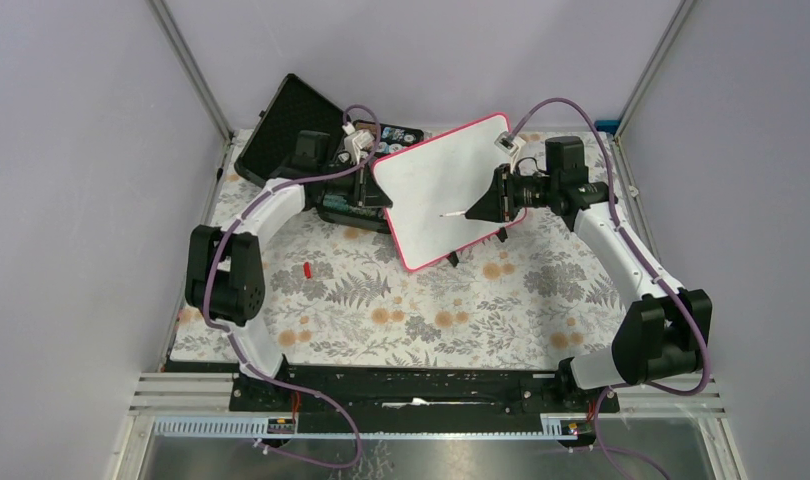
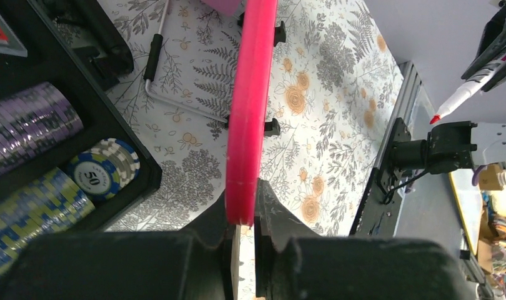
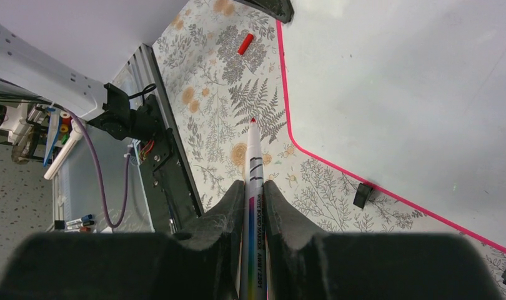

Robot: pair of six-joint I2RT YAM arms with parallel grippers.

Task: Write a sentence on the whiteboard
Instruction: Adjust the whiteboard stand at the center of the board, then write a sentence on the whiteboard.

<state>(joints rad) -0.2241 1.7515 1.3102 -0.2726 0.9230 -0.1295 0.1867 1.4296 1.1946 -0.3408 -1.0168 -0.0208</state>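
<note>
Currently the left gripper (image 2: 241, 232) is clamping the whiteboard (image 1: 436, 170) by its pink rim. It is holding the board tilted up over the flowered tablecloth (image 1: 461, 310) at the far middle of the table, just right of the black case (image 1: 286, 120). The right gripper (image 3: 255, 190) is pinching an uncapped red marker (image 3: 253, 153) between its fingers, with the tip hanging just short of the white face (the wrist view is showing tablecloth behind the tip, so it is not touching). No red strokes are showing on the board, so the writing is probably only starting. To do it well, the right arm should be bringing the tip squarely onto the face with light pressure, since a board braced at one edge could be swinging or flexing under a hard push. Short, slow strokes begun toward the board's left would be leaving room for all the words. The red cap (image 1: 308, 269) is lying well apart, on the left.
</note>
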